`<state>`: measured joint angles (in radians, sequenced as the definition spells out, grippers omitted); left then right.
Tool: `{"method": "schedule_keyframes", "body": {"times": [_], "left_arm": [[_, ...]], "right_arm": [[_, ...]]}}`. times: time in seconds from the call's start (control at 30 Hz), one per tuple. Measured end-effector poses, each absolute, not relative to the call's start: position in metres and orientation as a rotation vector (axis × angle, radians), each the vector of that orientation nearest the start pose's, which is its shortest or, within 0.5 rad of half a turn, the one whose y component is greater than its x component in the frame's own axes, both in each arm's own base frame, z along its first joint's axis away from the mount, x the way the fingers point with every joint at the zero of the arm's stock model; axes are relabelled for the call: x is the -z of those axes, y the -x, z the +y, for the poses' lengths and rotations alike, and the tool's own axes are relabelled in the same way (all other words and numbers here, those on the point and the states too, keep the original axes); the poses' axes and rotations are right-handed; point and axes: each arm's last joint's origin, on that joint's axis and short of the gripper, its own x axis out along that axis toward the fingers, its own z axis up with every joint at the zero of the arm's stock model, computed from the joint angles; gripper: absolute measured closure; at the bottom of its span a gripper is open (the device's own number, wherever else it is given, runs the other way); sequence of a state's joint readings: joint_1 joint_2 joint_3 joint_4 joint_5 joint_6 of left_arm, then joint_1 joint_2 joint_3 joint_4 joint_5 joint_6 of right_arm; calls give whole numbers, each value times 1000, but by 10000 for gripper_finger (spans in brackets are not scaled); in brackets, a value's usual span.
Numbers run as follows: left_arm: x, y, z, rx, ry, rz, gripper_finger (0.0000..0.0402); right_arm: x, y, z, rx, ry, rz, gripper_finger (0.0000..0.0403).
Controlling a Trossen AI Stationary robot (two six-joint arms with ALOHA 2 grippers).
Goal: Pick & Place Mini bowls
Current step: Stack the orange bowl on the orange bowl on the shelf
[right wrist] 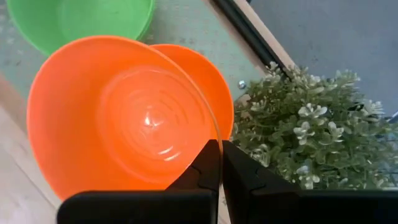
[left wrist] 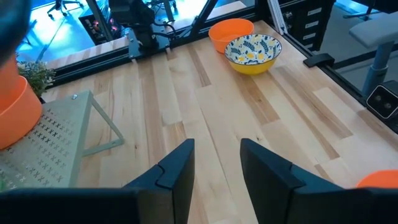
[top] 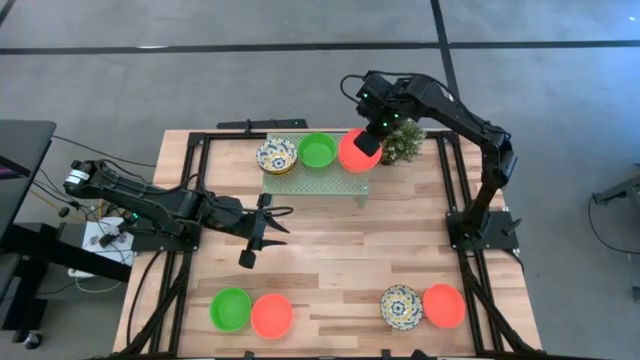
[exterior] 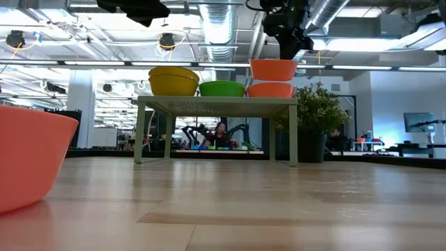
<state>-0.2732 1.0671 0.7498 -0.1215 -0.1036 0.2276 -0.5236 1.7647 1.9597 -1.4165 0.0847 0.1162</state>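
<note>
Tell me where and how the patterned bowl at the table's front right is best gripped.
Best guess: pinch the rim of the patterned bowl from straight above, one finger inside the wall and one outside. It sits upright with its mouth open. A red-orange bowl touches its right side, so take the free rim on the left or near edge. The right gripper already pinches another red-orange bowl's rim this way.

Four bowls (top: 317, 151) sit on the shelf (top: 312, 181).

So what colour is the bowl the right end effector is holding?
Plain red-orange bowl, pinched at its rim; clearest in the right wrist view.
</note>
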Motion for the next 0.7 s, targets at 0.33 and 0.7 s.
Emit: {"method": "schedule_keyframes", "body": {"times": [0.33,0.7], "left_arm": [[-275,-224,-60,216,-309,405,271],[-275,-224,-60,215,-307,398,271]], "right_arm": [[-351,-303,-182,591,-374,1271,403],[-349,-303,-183,584,-387,1288,358]]}}
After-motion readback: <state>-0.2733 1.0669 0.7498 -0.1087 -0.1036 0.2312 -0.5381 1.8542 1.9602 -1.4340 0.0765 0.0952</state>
